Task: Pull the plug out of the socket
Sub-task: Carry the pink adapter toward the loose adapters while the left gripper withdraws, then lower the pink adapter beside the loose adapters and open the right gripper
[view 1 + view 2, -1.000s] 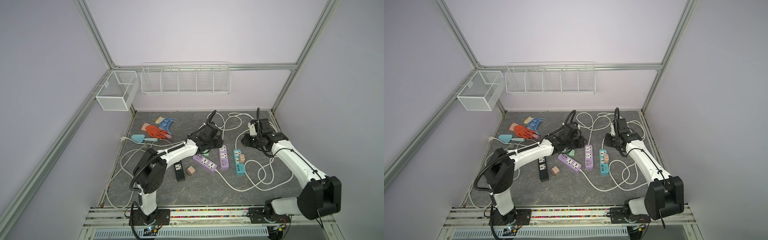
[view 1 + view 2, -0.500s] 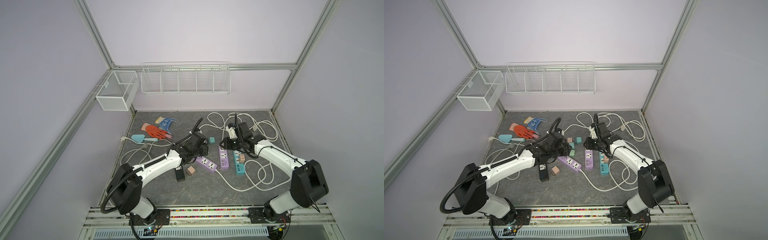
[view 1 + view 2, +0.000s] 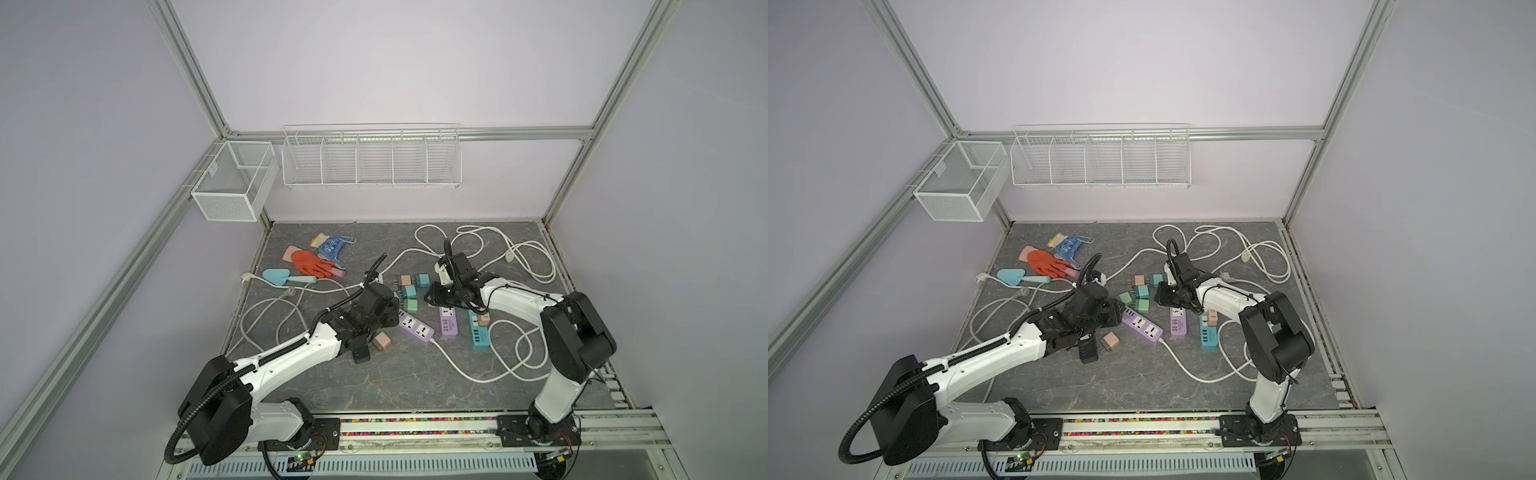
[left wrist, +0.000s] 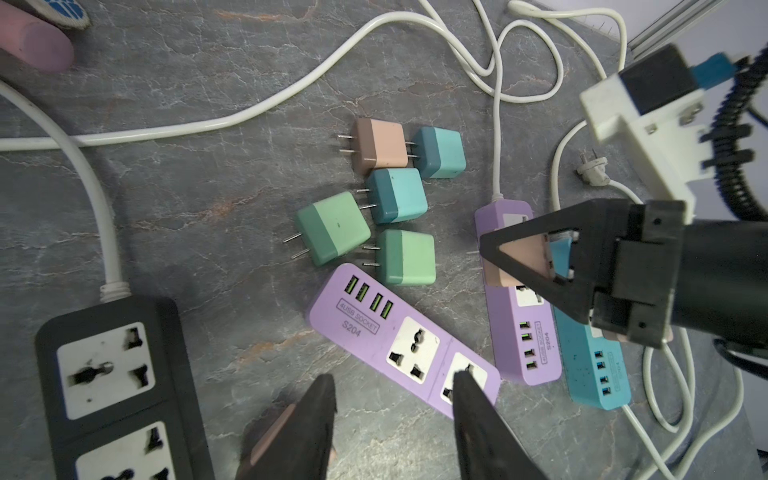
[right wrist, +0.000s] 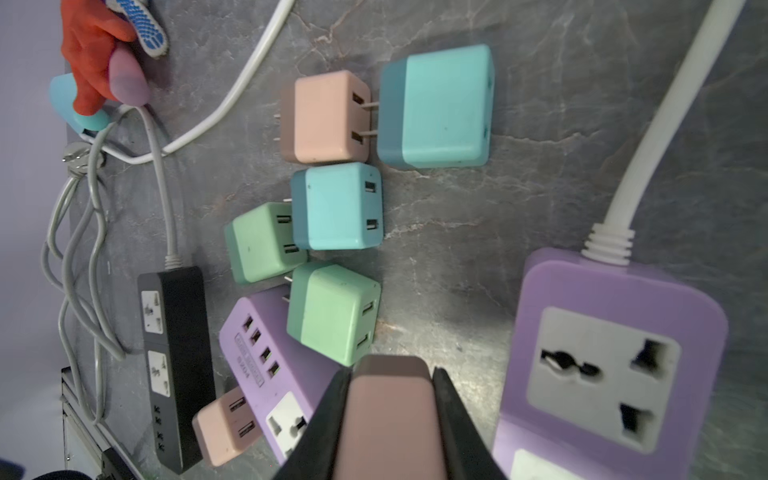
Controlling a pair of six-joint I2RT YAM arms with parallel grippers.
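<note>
One pink plug (image 5: 390, 415), seemingly light and rigid, sits clamped by its flat sides in the right gripper (image 5: 392, 374), lower centre; the left gripper (image 4: 394, 377) gapes empty.

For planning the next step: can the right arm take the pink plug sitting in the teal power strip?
Probably not yet: the right end effector is shut on a second pink plug. The plugged-in pink plug in the teal power strip stands uncovered beside that arm, so after a release it looks reachable.
</note>
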